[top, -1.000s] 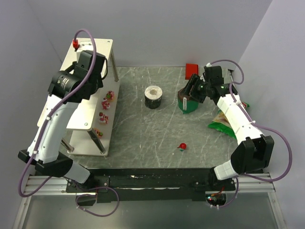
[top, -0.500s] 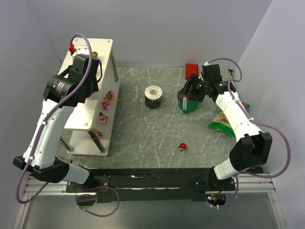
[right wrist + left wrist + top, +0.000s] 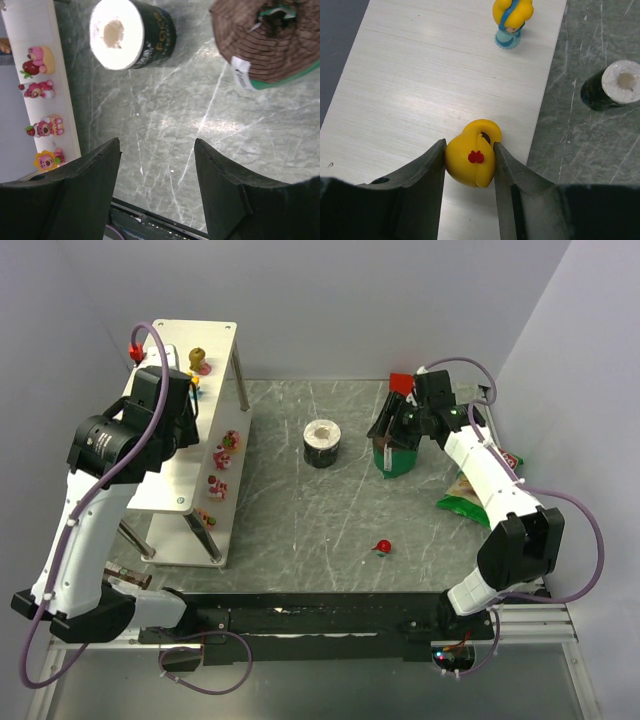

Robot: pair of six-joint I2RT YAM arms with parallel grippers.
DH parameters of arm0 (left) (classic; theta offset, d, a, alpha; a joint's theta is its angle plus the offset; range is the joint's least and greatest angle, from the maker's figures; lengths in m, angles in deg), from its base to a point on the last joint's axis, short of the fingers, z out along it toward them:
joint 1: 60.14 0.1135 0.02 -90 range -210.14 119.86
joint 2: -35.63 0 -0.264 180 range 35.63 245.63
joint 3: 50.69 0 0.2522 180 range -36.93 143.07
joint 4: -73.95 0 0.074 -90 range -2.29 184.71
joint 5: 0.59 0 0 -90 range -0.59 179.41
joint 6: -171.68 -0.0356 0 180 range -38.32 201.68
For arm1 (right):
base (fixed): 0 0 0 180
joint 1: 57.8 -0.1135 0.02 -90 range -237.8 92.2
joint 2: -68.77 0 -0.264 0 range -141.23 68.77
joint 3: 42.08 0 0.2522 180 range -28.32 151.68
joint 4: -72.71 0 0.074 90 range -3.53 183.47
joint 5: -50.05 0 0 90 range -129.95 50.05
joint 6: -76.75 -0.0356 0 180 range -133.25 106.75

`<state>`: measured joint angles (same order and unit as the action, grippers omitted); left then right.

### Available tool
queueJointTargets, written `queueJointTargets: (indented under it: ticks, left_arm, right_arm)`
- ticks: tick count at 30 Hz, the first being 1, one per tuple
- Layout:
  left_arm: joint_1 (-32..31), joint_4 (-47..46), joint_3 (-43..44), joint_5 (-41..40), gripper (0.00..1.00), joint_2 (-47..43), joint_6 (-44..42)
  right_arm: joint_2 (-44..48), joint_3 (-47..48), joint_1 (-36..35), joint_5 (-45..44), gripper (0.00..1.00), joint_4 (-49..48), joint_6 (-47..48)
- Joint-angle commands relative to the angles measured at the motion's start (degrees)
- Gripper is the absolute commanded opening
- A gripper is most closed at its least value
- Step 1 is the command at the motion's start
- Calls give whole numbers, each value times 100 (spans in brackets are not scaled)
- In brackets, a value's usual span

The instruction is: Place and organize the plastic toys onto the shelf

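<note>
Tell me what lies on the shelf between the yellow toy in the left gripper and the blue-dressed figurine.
Nothing: in the left wrist view only bare shelf top separates the yellow toy from the blue-dressed figurine.

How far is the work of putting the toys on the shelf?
Done: four small toys line the lower tier of the shelf, and a blue-and-yellow figure stands on top. In hand: the left hand grips a yellow toy over the top. Left: one red toy lies on the table; the right hand is open.
</note>
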<state>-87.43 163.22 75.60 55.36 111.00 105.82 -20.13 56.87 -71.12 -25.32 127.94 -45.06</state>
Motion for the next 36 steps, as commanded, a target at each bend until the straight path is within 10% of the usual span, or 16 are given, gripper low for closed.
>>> queueJointTargets:
  ticks: [1, 36]
  left_arm:
    - [13, 43, -126, 222, 14, -137, -32]
    - [13, 114, -82, 258, 36, 320, -120]
  right_arm:
    - [-66, 428, -197, -48, 68, -25, 35]
    - [-241, 393, -496, 48, 68, -96, 52]
